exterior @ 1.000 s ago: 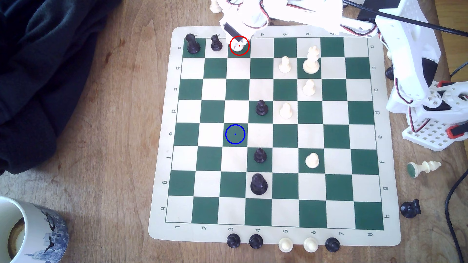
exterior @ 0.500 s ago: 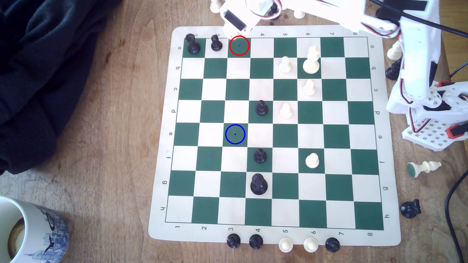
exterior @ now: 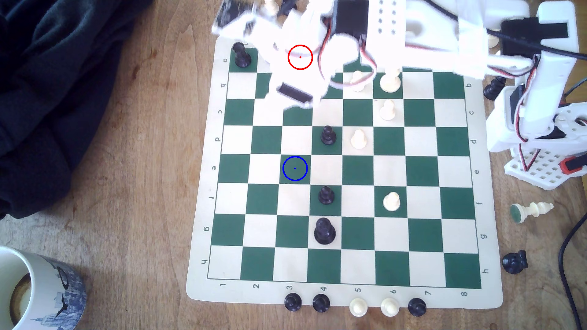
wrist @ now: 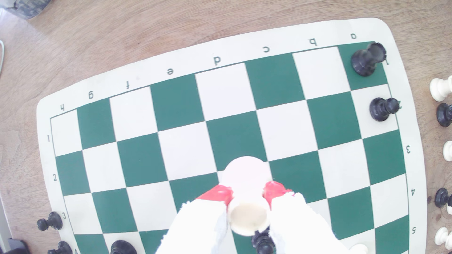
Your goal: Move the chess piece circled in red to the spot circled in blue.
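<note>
While the chessboard lies flat on the wooden table, the gripper hangs above it toward twelve o'clock in the exterior view, its red-tipped fingers clenched on the chess piece, lifted clear. At six o'clock from there, well apart, lies the spot, bare.
</note>
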Robot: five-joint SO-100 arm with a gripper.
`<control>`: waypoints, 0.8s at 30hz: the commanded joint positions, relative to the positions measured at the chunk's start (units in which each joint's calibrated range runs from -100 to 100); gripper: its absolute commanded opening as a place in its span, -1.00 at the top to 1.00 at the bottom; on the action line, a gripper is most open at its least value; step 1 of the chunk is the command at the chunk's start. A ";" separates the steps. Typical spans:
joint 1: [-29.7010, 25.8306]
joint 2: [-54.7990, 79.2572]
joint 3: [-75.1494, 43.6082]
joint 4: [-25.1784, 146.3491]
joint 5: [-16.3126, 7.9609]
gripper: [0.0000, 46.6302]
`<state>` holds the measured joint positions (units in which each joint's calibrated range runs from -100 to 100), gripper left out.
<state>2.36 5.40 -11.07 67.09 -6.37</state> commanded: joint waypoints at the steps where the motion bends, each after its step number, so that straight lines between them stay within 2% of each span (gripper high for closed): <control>1: -1.85 -0.23 -0.99 -0.26 -0.54 0.99; 12: -6.62 6.40 -0.72 -0.18 -1.27 0.99; 24: -8.73 9.62 3.64 -2.80 -2.05 0.99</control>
<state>-6.27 16.38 -6.64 65.34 -7.94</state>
